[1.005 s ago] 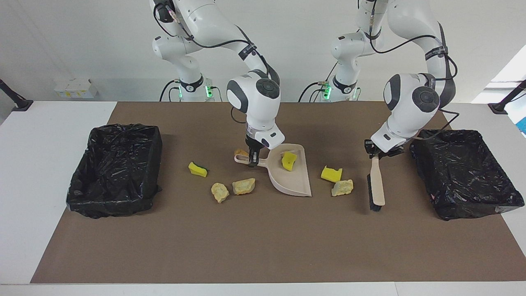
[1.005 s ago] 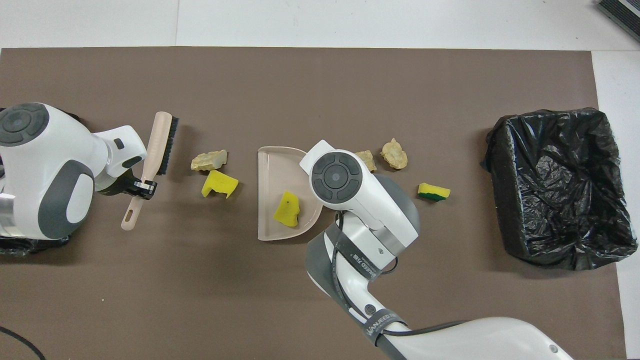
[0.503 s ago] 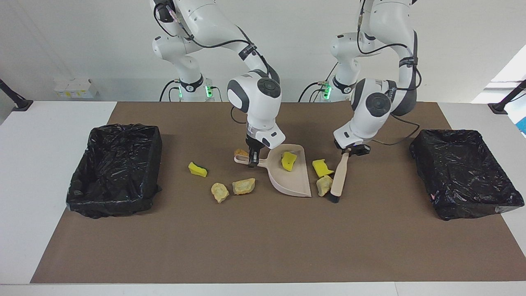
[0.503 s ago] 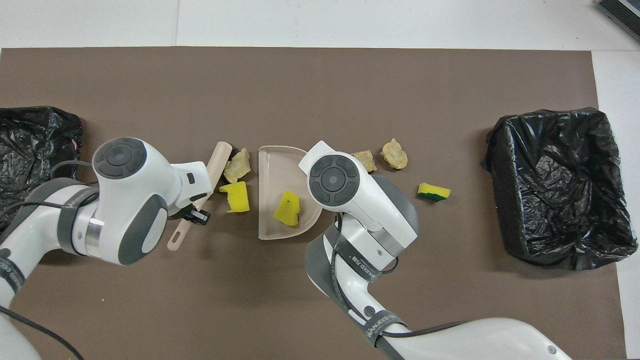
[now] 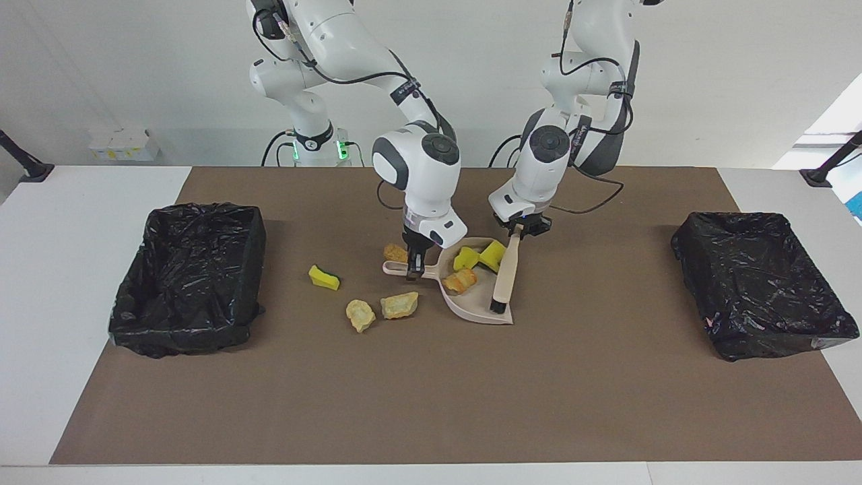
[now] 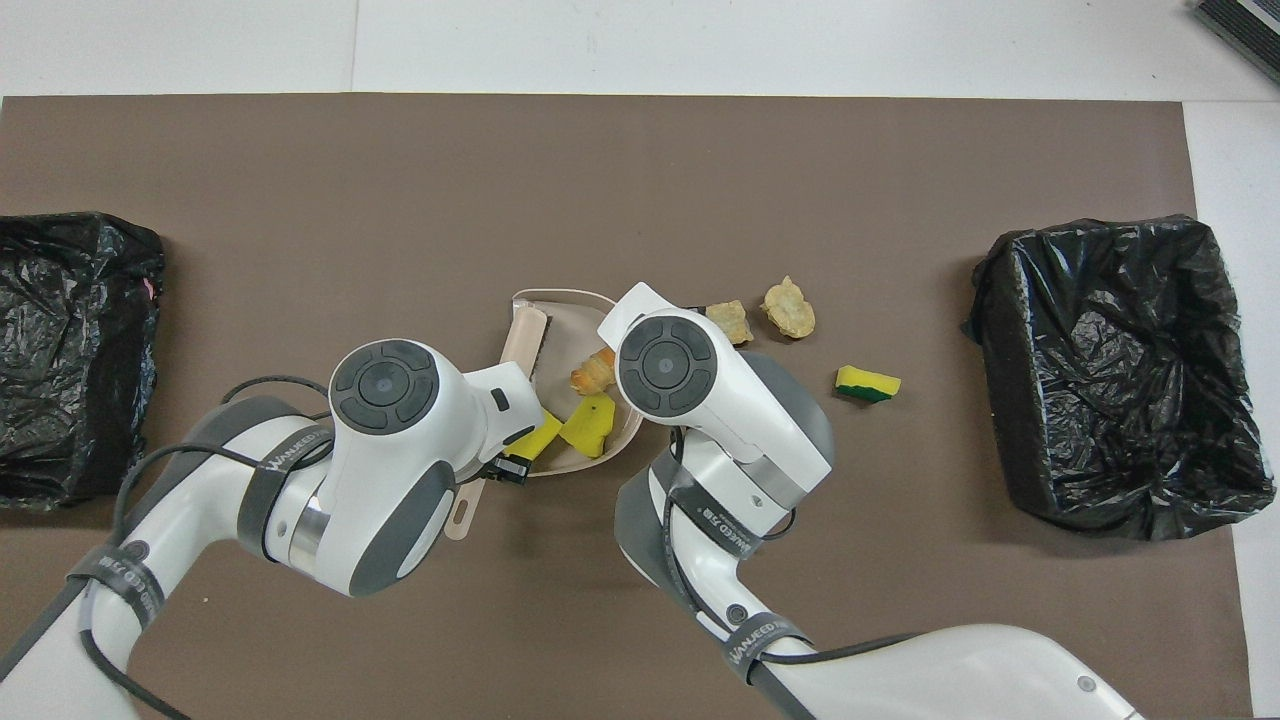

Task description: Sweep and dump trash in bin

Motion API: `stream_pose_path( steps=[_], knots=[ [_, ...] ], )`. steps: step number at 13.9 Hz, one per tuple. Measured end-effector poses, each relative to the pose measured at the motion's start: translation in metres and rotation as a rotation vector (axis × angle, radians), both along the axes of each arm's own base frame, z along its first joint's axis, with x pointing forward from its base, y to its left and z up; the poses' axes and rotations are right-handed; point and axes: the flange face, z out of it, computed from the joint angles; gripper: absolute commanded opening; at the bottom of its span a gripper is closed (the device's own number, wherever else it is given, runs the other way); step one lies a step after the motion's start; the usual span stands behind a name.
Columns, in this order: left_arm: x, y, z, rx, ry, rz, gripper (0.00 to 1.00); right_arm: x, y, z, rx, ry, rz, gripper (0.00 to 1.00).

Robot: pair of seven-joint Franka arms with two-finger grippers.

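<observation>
- Lying loose toward the right arm's end of the table, near one bin (image 5: 182, 330), four pieces of trash (image 5: 399, 304) looked light and soft.
- Mid-table, the right gripper (image 5: 414, 263) clenched the dustpan (image 5: 481, 306) handle; three pieces sat inside.
- The left gripper (image 5: 520, 229) grasped the brush (image 5: 505, 276) by its handle.
- Open room ran to the edges.

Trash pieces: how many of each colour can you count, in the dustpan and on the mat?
Yellow sponge wedges: 3
Pale wrinkly lumps: 2
Brown lumps: 2
Total: 7
</observation>
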Motion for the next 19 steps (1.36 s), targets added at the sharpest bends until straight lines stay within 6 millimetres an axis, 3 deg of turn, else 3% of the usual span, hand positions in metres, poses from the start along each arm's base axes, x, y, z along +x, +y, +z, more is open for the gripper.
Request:
stream_pose_path(
  steps=[4,9,11,15,19],
  knots=[
    [0.003,-0.005,0.007,-0.002,-0.013,0.101,0.00,0.003,-0.003,0.001,0.002,-0.002,-0.007,0.00],
    [0.031,-0.003,0.061,-0.026,-0.064,0.276,0.00,0.033,-0.053,0.023,0.036,-0.006,-0.046,0.00],
    [0.032,-0.004,0.074,-0.025,-0.068,0.301,0.00,0.039,-0.064,0.032,0.043,-0.001,-0.045,0.00],
    [0.002,-0.007,0.083,0.091,0.022,0.468,0.00,0.043,-0.093,0.056,0.042,0.031,-0.071,0.00],
    [-0.066,-0.034,0.071,0.162,0.037,0.452,0.00,0.055,-0.165,0.094,0.034,0.063,-0.067,0.00]
  ],
)
